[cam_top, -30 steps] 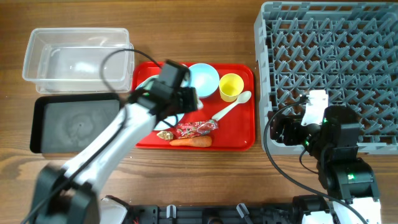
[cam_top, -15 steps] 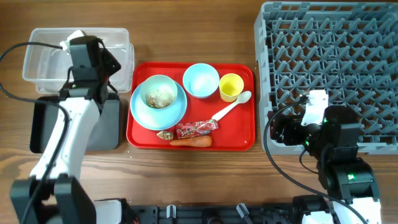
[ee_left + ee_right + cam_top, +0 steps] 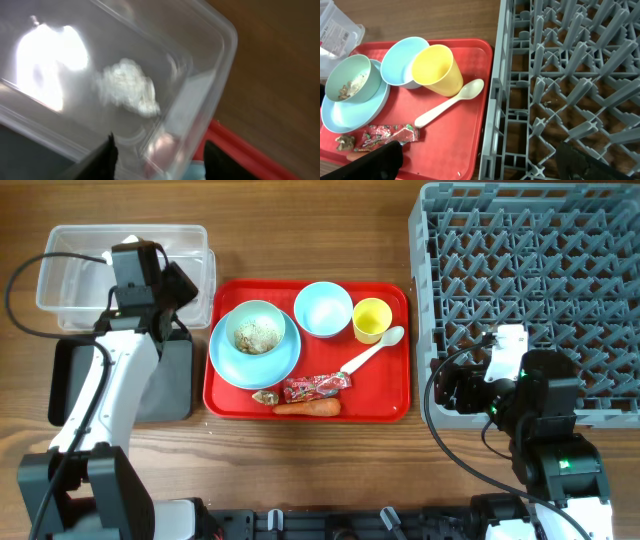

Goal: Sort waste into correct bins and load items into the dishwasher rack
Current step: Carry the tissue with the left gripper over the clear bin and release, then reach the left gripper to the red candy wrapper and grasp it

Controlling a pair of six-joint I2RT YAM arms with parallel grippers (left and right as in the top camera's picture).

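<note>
My left pincer (image 3: 160,156) hangs over the tub (image 3: 70,280) at the far left corner of the bench (image 3: 300,240), jaws half open and holding nothing. Below it the tissue (image 3: 129,93) lies on the tub floor, close to the wall that faces the red tray (image 3: 390,385). The black tray (image 3: 85,385) sits just beside the tub's near side, along the left edge, and my arm (image 3: 110,380) covers part of it.

My right pincer (image 3: 480,150) is wide and also empty. It hovers at the near left corner of the rack (image 3: 530,270), which fills the far right corner of the bench.

The red tray lies mid-bench, between tub and rack. The plate (image 3: 235,370) takes its left end, with the mint bowl (image 3: 275,315) standing on it and crumbs (image 3: 258,334) inside that bowl. The blue bowl (image 3: 323,308) sits by the tray's far rim, just beside the cup (image 3: 371,319) on its right. The spoon (image 3: 372,352) lies slantwise just nearer than the cup, its bowl end towards the rack. Along the tray's near rim lie a scrap (image 3: 265,396), the wrapper (image 3: 315,386) and the carrot (image 3: 307,408), close together.
</note>
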